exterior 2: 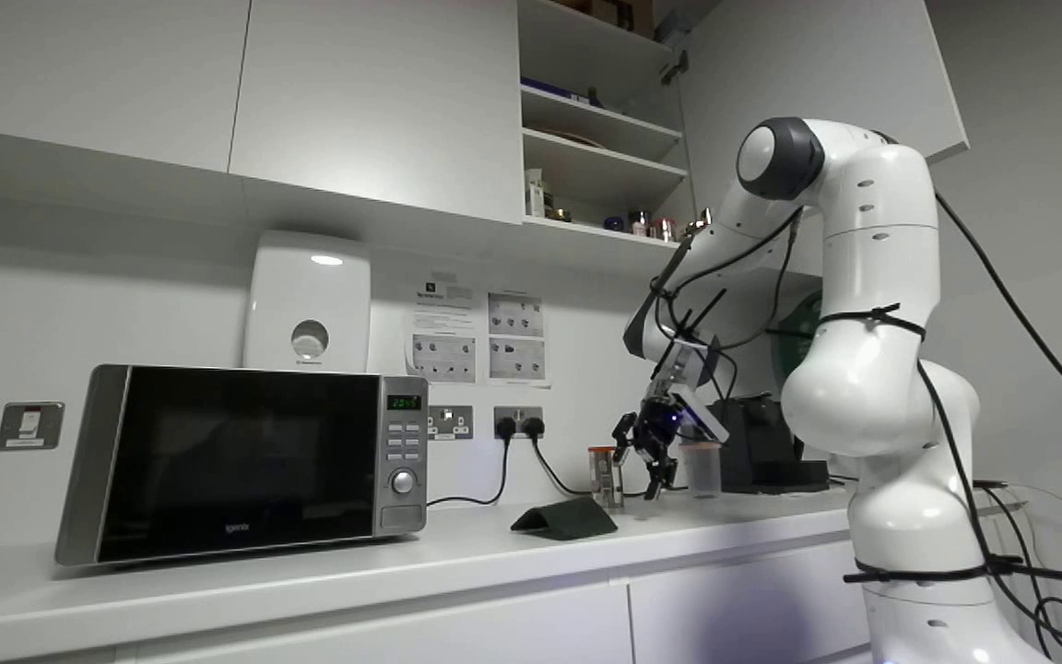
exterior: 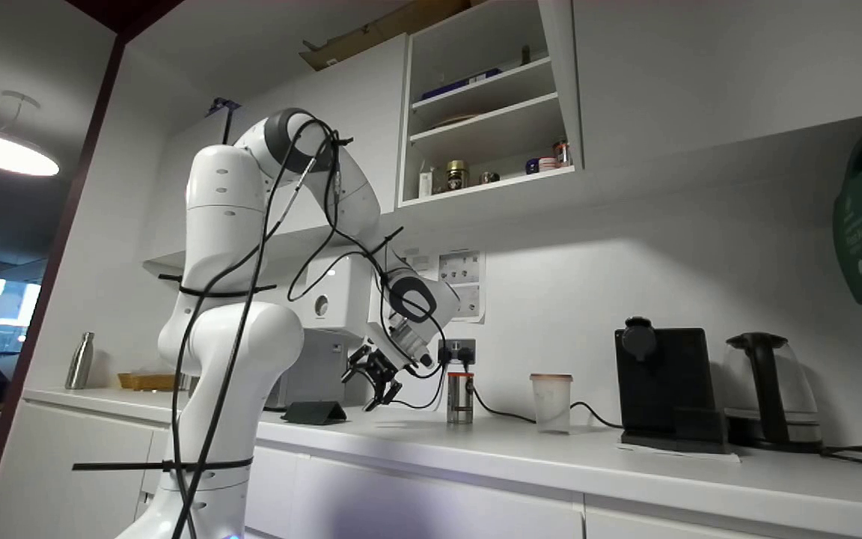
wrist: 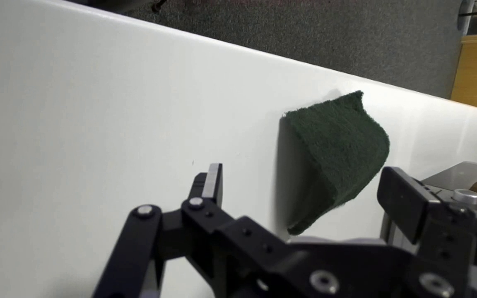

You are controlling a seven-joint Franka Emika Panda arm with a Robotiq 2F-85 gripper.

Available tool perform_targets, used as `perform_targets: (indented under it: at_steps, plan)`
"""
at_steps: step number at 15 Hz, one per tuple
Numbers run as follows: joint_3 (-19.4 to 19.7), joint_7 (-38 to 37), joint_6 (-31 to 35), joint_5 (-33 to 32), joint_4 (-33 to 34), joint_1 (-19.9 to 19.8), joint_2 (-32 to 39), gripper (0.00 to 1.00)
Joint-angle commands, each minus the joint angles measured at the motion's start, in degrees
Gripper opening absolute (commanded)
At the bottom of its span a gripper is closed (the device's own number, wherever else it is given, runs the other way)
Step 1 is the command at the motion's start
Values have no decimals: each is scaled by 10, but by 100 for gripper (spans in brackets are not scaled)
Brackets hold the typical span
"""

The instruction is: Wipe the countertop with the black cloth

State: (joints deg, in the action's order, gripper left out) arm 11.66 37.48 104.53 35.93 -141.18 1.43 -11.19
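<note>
The black cloth (wrist: 342,145) looks dark green-black in the wrist view. It stands on the countertop folded like a small tent, and also shows in both exterior views (exterior: 315,413) (exterior 2: 572,519). The countertop (wrist: 139,103) is a long white slab, seen in both exterior views too (exterior: 431,443) (exterior 2: 494,558). My gripper (wrist: 302,182) is open and empty, its two fingers wide apart. In both exterior views my gripper (exterior: 360,391) (exterior 2: 637,475) hangs tilted above the countertop, beside the cloth and apart from it. In the wrist view the cloth lies beyond the fingertips.
A microwave (exterior 2: 245,461) stands beside the cloth. A jar with an orange lid (exterior: 460,400), a plastic tub (exterior: 552,404), a black coffee machine (exterior: 663,382) and a kettle (exterior: 768,389) stand along the wall, with cables between them. The countertop's front edge (wrist: 263,53) drops to the floor.
</note>
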Motion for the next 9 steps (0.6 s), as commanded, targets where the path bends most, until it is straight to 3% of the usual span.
perform_targets:
  at_steps: [1,9]
  plan:
    - [-24,17,-18,24,19,-6,33,100]
    - [-65,14,-21,41,39,-3,61,100]
